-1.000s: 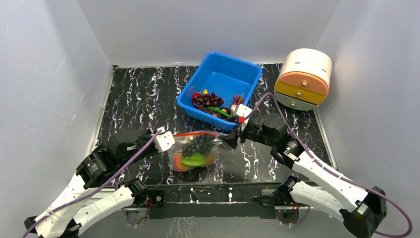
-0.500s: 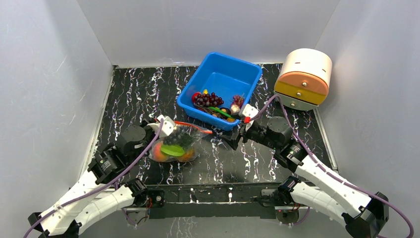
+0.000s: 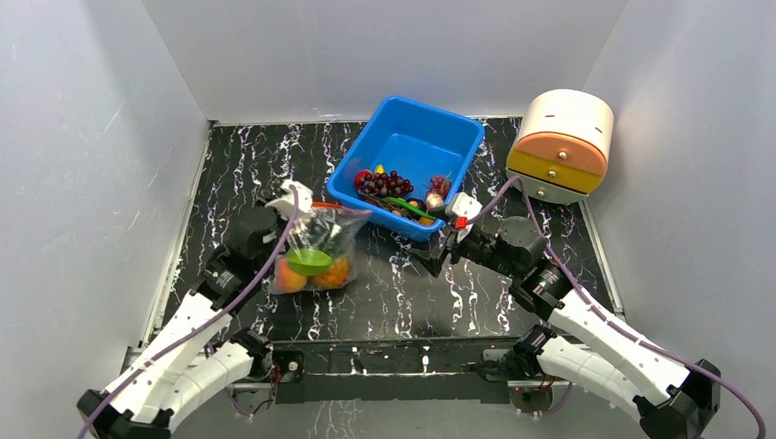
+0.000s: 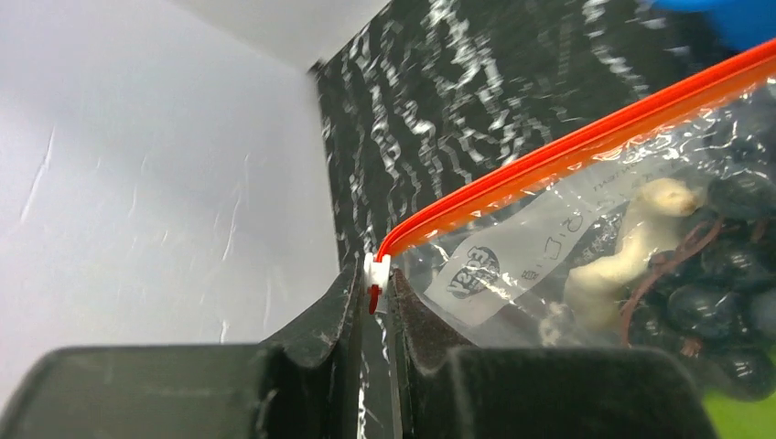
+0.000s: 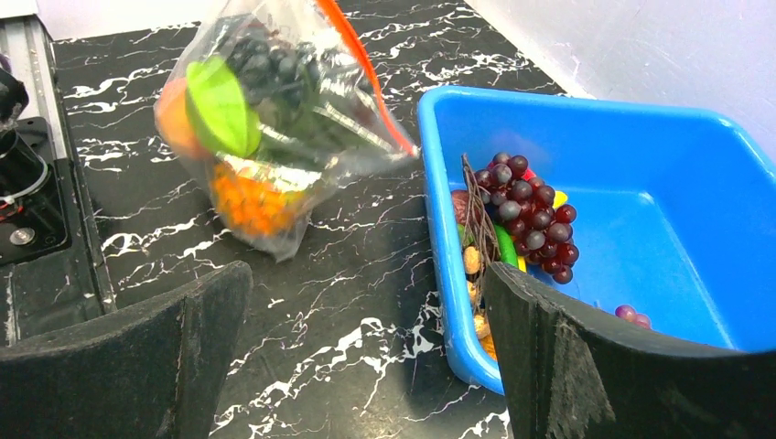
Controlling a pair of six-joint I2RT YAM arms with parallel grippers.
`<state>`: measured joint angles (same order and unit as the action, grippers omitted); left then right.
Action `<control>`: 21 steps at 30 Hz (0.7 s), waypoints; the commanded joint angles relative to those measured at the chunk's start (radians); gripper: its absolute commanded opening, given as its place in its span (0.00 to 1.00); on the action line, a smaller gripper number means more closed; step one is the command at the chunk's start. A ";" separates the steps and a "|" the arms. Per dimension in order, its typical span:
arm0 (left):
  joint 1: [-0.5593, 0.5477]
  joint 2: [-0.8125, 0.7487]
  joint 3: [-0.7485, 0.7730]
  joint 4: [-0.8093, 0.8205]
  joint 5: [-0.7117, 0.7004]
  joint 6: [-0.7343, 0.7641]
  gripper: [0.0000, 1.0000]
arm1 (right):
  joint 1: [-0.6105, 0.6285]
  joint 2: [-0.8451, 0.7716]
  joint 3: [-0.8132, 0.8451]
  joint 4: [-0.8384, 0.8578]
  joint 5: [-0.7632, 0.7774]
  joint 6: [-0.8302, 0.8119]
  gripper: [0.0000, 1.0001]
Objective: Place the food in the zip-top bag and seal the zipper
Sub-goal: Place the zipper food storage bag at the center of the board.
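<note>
The zip-top bag [image 3: 316, 256] hangs from my left gripper [image 3: 295, 197], tilted, with its bottom near the table. It holds a peach, a green piece, orange pieces and dark grapes [image 4: 723, 274]. In the left wrist view my left gripper [image 4: 375, 294] is shut on the white slider at the end of the orange-red zipper [image 4: 586, 137]. My right gripper [image 3: 426, 262] is open and empty, high over the table next to the blue bin's front wall and apart from the bag. The right wrist view shows the bag [image 5: 265, 119] ahead and to the left of my right gripper [image 5: 366, 320]. More food, among it a grape bunch [image 5: 526, 215], lies in the bin.
The blue bin [image 3: 416, 146] stands at the back centre, food along its near side [image 3: 389, 186]. Its rim [image 5: 439, 229] lies just inside my right finger. A round cream, orange and yellow drawer unit [image 3: 560, 144] stands at the back right. White walls close in three sides.
My left gripper has carried the bag left and back, from in front of the bin. The bag has drawn away from my right gripper, which has barely moved.
</note>
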<state>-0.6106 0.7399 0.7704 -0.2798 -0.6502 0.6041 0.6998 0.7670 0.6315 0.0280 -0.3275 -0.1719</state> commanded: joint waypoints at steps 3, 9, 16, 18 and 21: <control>0.304 0.020 -0.036 0.158 0.086 -0.059 0.00 | -0.001 -0.034 -0.003 0.055 0.003 0.021 0.98; 0.441 0.086 -0.067 0.275 0.091 -0.130 0.00 | 0.000 -0.028 0.001 0.048 0.000 0.019 0.98; 0.537 0.115 -0.075 0.316 0.134 -0.165 0.00 | -0.001 -0.027 0.021 0.033 -0.046 0.052 0.98; 0.537 0.131 -0.054 0.299 0.130 -0.188 0.09 | 0.000 -0.020 0.028 0.031 -0.057 0.067 0.98; 0.537 0.132 -0.028 0.270 0.117 -0.217 0.40 | -0.001 0.000 0.033 0.029 0.002 0.130 0.98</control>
<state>-0.0799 0.8738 0.6899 -0.0429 -0.5224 0.4431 0.7002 0.7513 0.6296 0.0261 -0.3618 -0.1226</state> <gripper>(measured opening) 0.259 0.980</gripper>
